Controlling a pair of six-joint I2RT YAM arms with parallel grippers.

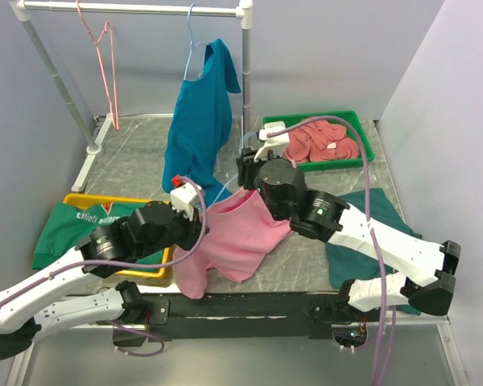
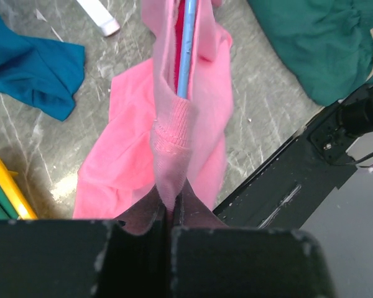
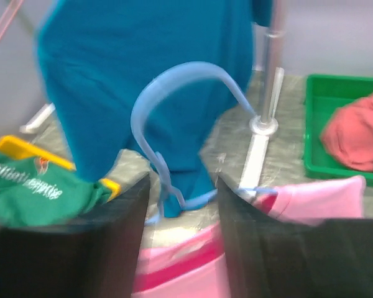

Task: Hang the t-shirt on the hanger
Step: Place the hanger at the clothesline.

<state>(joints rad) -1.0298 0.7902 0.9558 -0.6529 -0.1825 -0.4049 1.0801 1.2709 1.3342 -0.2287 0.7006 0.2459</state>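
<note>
The bright pink t-shirt (image 1: 240, 235) is held up off the table between the arms. My left gripper (image 1: 200, 215) is shut on a ribbed edge of it (image 2: 171, 130) and lifts that part, jaws pinched together (image 2: 171, 211). The light-blue wire hanger (image 2: 185, 43) runs inside the lifted fabric. In the right wrist view its hook (image 3: 174, 81) rises up and its twisted neck stands between my right gripper's (image 3: 180, 205) fingers, which are wide apart and not pinching it. The right gripper (image 1: 245, 170) is at the shirt's far edge.
A teal shirt (image 1: 197, 121) hangs from the white rack (image 1: 137, 10), beside a salmon-pink hanger (image 1: 105, 56). A green tray (image 1: 362, 129) holds a dusty-rose garment (image 1: 322, 141). A yellow tray (image 1: 105, 201) with a green shirt is on the left, a dark green garment (image 1: 370, 211) on the right.
</note>
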